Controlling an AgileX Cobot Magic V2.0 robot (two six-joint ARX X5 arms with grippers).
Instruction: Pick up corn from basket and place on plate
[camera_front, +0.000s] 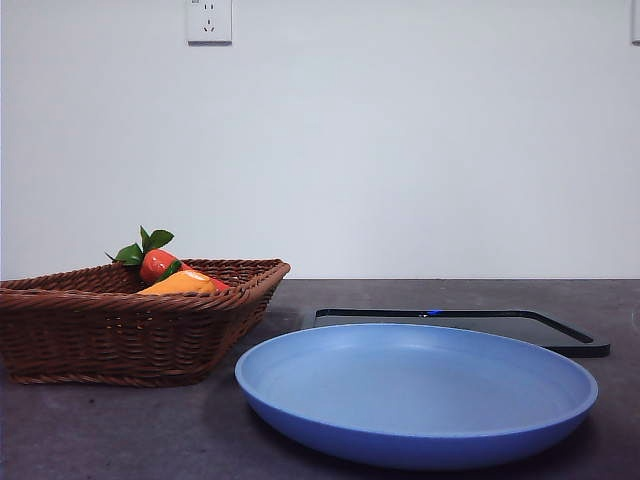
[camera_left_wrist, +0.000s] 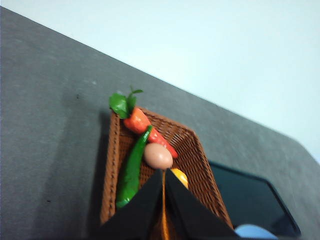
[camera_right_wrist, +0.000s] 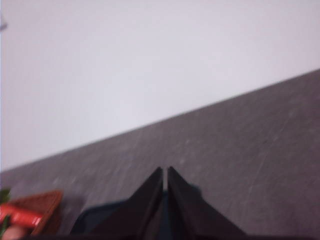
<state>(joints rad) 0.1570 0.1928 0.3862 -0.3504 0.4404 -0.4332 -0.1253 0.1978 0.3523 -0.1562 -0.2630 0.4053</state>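
Note:
The corn (camera_front: 180, 284) lies in the brown wicker basket (camera_front: 120, 335) at the left, an orange-yellow cob showing just above the rim. In the left wrist view only its yellow end (camera_left_wrist: 180, 177) shows beside my left gripper (camera_left_wrist: 164, 171), which is held up shut and empty short of the basket (camera_left_wrist: 197, 165). The light-blue plate (camera_front: 415, 395) sits at the front, right of the basket, with nothing on it; a sliver of the plate (camera_left_wrist: 255, 233) shows in the left wrist view. My right gripper (camera_right_wrist: 165, 170) is shut and empty, high over the table. Neither arm shows in the front view.
A red-orange carrot with green leaves (camera_left_wrist: 142, 122), a long green vegetable (camera_left_wrist: 131, 172) and a pinkish-tan round item (camera_left_wrist: 158, 156) share the basket with the corn. A flat black tray (camera_front: 560, 335) lies behind the plate. A basket corner (camera_right_wrist: 35, 212) shows in the right wrist view.

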